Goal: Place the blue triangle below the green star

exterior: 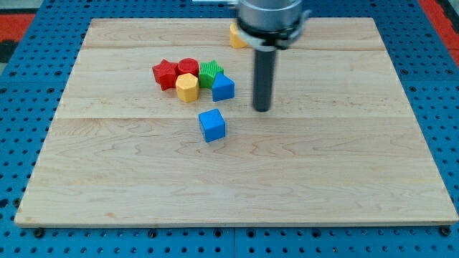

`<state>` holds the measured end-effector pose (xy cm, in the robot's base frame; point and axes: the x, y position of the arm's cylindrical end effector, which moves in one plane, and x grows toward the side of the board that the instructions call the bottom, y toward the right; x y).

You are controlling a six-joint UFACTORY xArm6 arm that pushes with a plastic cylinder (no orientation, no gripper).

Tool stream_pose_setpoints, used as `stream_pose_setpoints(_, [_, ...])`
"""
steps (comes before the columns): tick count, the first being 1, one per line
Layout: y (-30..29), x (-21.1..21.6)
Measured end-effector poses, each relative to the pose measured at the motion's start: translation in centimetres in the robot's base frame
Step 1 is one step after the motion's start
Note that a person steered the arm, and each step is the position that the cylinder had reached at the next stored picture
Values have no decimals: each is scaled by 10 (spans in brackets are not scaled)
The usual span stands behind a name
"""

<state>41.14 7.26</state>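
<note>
The blue triangle (pixel 223 87) sits on the wooden board (pixel 323 172), touching the lower right side of the green star (pixel 210 72). My tip (pixel 262 109) rests on the board to the right of the blue triangle and slightly lower in the view, a short gap away. A blue cube (pixel 212 125) stands alone below the cluster, to the lower left of my tip.
A red star (pixel 165 73), a red cylinder (pixel 188 67) and a yellow hexagon (pixel 187 87) sit packed to the left of the green star. A yellow block (pixel 236 36) near the view's top is partly hidden behind the rod's mount.
</note>
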Motion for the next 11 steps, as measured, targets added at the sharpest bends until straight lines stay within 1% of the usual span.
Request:
stream_pose_setpoints(1, [9,-54])
stream_pose_setpoints(3, [-40,-31])
stream_pose_setpoints(4, [-40,-52])
stream_pose_setpoints(5, [-68,-45])
stream_pose_setpoints(6, [-68,-23])
stream_pose_setpoints(8, [-84,-22])
stream_pose_setpoints(9, [-85,-31])
stream_pose_setpoints(10, [-17,-18])
stream_pose_setpoints(11, [1,49])
